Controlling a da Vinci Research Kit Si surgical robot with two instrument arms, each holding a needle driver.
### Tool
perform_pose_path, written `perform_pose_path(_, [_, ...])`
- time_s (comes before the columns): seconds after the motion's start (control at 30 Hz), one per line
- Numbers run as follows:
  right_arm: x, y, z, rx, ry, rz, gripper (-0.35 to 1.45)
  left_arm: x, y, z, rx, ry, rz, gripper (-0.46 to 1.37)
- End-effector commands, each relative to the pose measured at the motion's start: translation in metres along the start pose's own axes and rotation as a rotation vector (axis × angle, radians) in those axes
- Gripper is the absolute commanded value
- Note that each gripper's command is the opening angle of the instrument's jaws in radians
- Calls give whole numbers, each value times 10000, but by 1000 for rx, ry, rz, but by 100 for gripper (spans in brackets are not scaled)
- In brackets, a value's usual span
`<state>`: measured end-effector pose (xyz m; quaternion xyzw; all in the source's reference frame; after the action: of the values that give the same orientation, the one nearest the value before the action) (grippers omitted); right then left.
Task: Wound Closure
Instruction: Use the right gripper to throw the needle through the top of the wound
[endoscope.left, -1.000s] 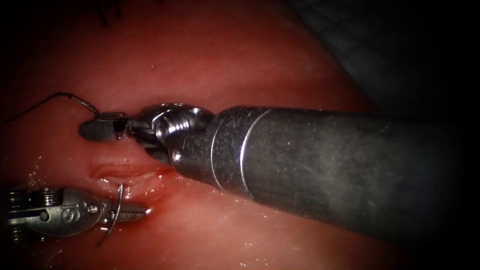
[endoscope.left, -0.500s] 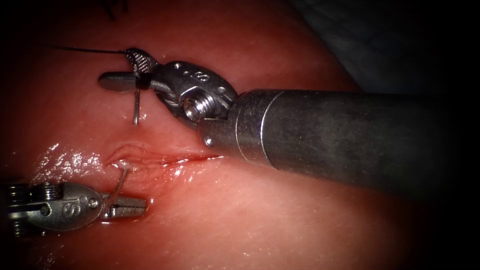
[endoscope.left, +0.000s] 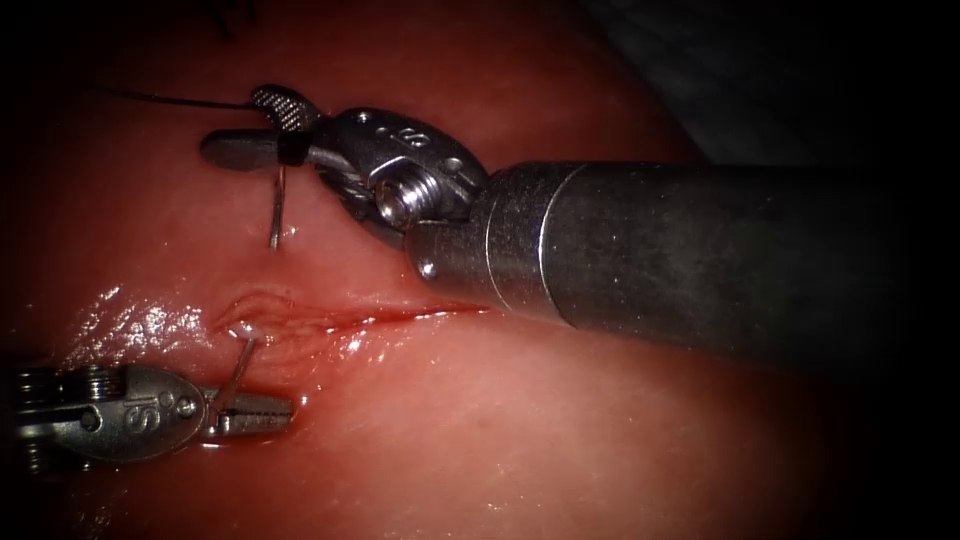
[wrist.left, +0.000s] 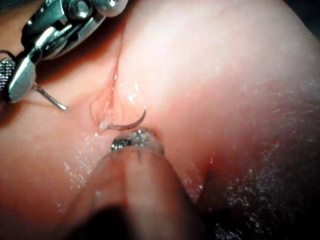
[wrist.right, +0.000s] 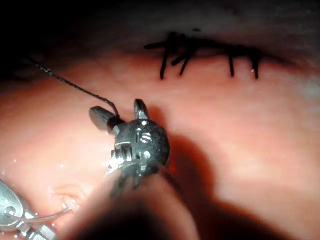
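left tool: closed empty under needle at cut | right tool: spread, needle between jaws

The endoscope looks down from above and in front, near enough that the pink, wet tissue spans it; the horizontal red cut lies centre-left, the grey steel right tool enters from 3 o'clock, and the silver left tool enters from 9 o'clock. The left wrist view looks along its shaft, very close to the thin curved steel needle. The right wrist view faces a row of black stitches. All three views share the cut and both tools.
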<state>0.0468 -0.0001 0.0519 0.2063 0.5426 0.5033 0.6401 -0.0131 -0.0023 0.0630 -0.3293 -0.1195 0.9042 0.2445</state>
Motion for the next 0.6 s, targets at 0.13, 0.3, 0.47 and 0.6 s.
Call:
perform_pose_path(0.13, [-5,-6,-4,1,0,73,-22,0,0,0,-9,0,0,-35])
perform_pose_path(0.3, [-14,-17,-11,-55,-78,209,-35,0,0,0,-9,0,0,-35])
perform_pose_path(0.47, [-22,-30,-18,-114,-171,304,-35,0,0,0,-9,0,0,-35])
perform_pose_path(0.6, [-25,-34,-22,-88,-200,382,-35,0,0,0,-9,0,6,-35])
